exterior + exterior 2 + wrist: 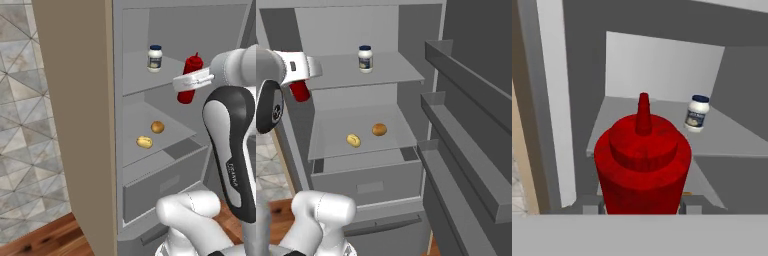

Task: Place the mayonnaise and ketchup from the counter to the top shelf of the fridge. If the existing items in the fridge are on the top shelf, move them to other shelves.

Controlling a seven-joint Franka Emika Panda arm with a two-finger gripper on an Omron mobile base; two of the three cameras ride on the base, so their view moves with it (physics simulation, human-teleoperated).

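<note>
The ketchup (190,79) is seen grasped in the claw (191,81) at the upper right of the left base view, the white hand crossing the bottle's middle, with the red cap above it and the base below. The bottle is held upright in the air, in front of the open fridge (220,30) and near the front edge of the top shelf (137,75); it does not rest on that shelf. In the right base view, only the lower red part of the bottle is seen at the left edge, under the white hand.

In the hand view, the bottle is seen from above and fills the lower centre, its cap pointing up the frame; dark finger tips (687,201) are glimpsed pressed at either side of it.

The mayonnaise (155,58) is seen standing upright on the top shelf, well apart from the ketchup, at upper centre of both base views and at right centre of the hand view.

On the shelf below, the yellowish oval (144,142) and the orange-brown ball (157,127) are seen lying near each other, apart. The grey door bins (471,125) are shown in the right base view, the tan side panel in the left.
</note>
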